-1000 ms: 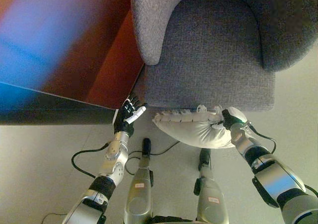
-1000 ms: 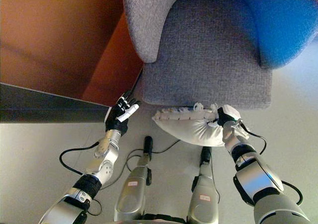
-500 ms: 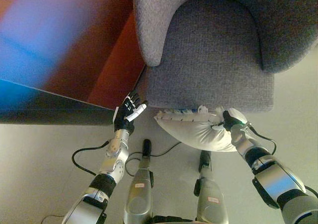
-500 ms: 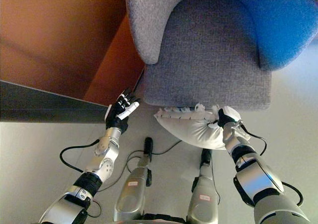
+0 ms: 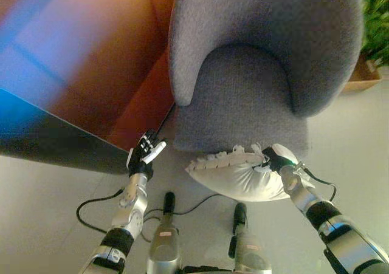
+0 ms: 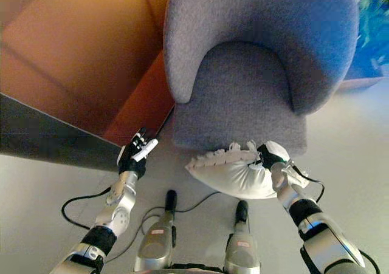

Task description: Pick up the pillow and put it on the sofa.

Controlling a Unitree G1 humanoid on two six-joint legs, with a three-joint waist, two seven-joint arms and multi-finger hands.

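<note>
A white pillow [image 5: 234, 175] with a frilled edge hangs just in front of the grey sofa chair's seat [image 5: 240, 104], off the floor. My right hand [image 5: 276, 158] is shut on the pillow's right end and holds it up. It also shows in the right eye view [image 6: 269, 156], with the pillow [image 6: 228, 175] below the seat's front edge. My left hand [image 5: 144, 152] is open and empty, raised to the left of the pillow near the chair's front left corner.
An orange-brown wall panel [image 5: 91, 73] with a dark base [image 5: 61, 146] runs along the left of the chair. A potted plant [image 5: 374, 37] stands at the far right behind the chair. Pale floor [image 5: 48, 213] lies around me.
The camera has tilted up, so more of the chair's back and the plant show. The pillow stays held at the seat's front edge in my right hand. My left hand stays open.
</note>
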